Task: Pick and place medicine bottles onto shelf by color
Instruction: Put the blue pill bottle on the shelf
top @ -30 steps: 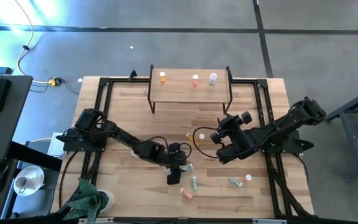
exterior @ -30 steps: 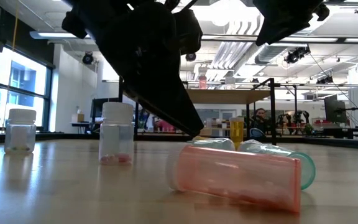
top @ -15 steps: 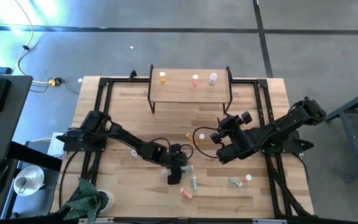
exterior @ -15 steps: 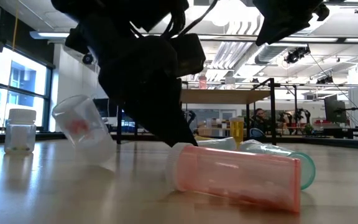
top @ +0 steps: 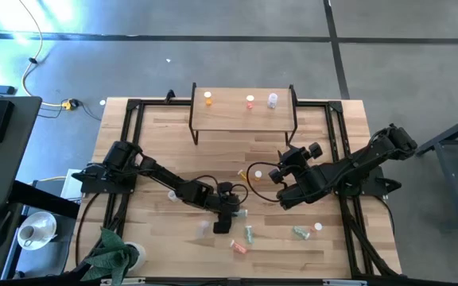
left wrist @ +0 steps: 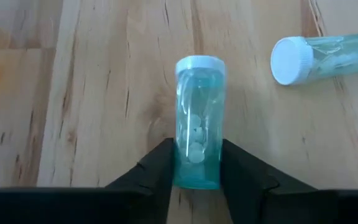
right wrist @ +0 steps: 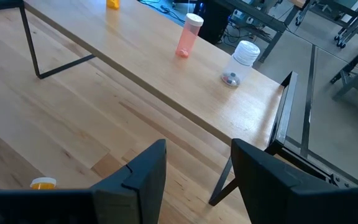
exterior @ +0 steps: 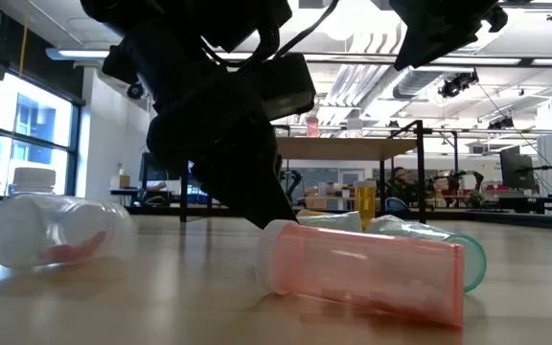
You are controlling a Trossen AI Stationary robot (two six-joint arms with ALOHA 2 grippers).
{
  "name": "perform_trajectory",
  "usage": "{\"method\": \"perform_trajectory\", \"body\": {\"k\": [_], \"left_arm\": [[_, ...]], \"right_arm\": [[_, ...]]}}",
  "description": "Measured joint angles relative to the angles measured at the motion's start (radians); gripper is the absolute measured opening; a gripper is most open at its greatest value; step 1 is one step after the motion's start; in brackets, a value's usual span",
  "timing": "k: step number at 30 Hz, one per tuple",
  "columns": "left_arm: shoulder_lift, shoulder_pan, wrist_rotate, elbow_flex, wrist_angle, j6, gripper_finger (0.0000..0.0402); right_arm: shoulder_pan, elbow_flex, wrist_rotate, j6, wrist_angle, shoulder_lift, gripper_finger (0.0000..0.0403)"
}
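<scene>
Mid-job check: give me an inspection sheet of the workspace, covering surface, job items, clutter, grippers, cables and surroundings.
Surface: wooden table, bare wood showing.
Job's things: shelf carries an orange bottle, a pink bottle and a clear bottle, all upright. On the table, a pink bottle and green bottles lie on their sides; a clear bottle lies tipped over.
Clutter: green cloth at the table's front left corner.
Grippers: left gripper shut on a lying green bottle; right gripper open, empty, facing the shelf.
Cables: black cable looping between the arms.
Surroundings: grey floor; yellow cable on it.
</scene>
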State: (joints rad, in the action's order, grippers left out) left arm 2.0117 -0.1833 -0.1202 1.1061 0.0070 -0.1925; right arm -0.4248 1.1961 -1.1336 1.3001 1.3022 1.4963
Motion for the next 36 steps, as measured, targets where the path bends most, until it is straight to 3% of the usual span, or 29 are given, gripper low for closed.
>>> {"method": "perform_trajectory", "body": {"k": [2, 9, 16, 24, 31, 36], "left_arm": [[-0.002, 0.003, 0.002, 0.0, -0.004, 0.025, 0.0077], [-0.049, 0.024, 0.032, -0.006, -0.071, 0.057, 0.0075], [-0.222, 0.068, 0.02, -0.134, -0.032, 0.066, 0.0081], [-0.461, 0.158, 0.053, -0.406, 0.262, 0.066, 0.0081], [-0.61, 0.241, 0.129, -0.609, 0.574, 0.117, 0.0082], [-0.662, 0.303, 0.212, -0.707, 0.778, 0.151, 0.0083]], "right_arm": [[0.0, 0.0, 0.0, 0.0, 0.0, 0.0, 0.0172], [0.0, 0.0, 0.001, -0.01, -0.002, 0.0, 0.0172], [0.0, 0.0, 0.002, -0.017, -0.017, 0.0, 0.0172], [0.0, 0.0, 0.0, -0.121, -0.122, 0.0, 0.0172], [0.031, 0.0, 0.006, -0.416, -0.405, 0.0, 0.0172], [0.083, 0.001, 0.105, -0.676, -0.638, 0.0, 0.0172]]}}
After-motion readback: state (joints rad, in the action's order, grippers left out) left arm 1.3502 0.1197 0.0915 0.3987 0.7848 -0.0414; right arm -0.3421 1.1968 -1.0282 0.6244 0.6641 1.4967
